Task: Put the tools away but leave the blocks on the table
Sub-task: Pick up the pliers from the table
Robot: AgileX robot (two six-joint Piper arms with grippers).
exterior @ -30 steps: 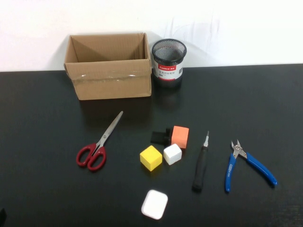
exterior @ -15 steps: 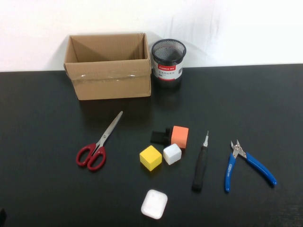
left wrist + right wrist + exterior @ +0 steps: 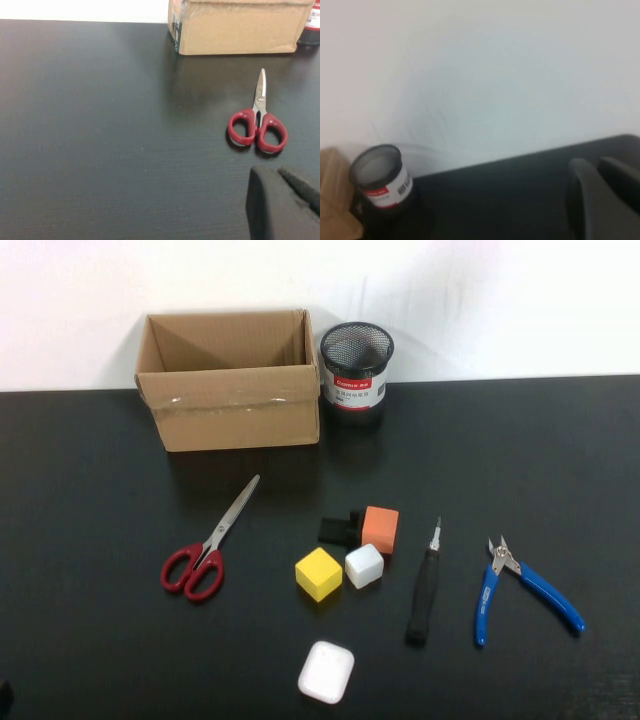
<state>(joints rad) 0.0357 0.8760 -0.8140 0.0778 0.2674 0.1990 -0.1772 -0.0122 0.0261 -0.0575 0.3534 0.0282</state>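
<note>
On the black table [image 3: 90,500] lie red-handled scissors [image 3: 205,546] at the left, a black-handled screwdriver [image 3: 424,586] and blue-handled pliers [image 3: 522,586] at the right. Between them sit a yellow cube [image 3: 319,573], a white cube [image 3: 364,565], an orange cuboid [image 3: 380,528] and a small black piece [image 3: 334,529]. My left gripper [image 3: 272,173] hangs low over the table's near left, empty, fingers together, with the scissors [image 3: 257,128] ahead of it. My right gripper [image 3: 594,164] is empty, fingers together, facing the back wall. Only a sliver of my left gripper shows in the high view.
An open cardboard box [image 3: 230,380] stands at the back, with a black mesh pen cup [image 3: 356,360] beside it on its right. A white rounded case [image 3: 326,671] lies near the front edge. The cup [image 3: 380,178] also shows in the right wrist view.
</note>
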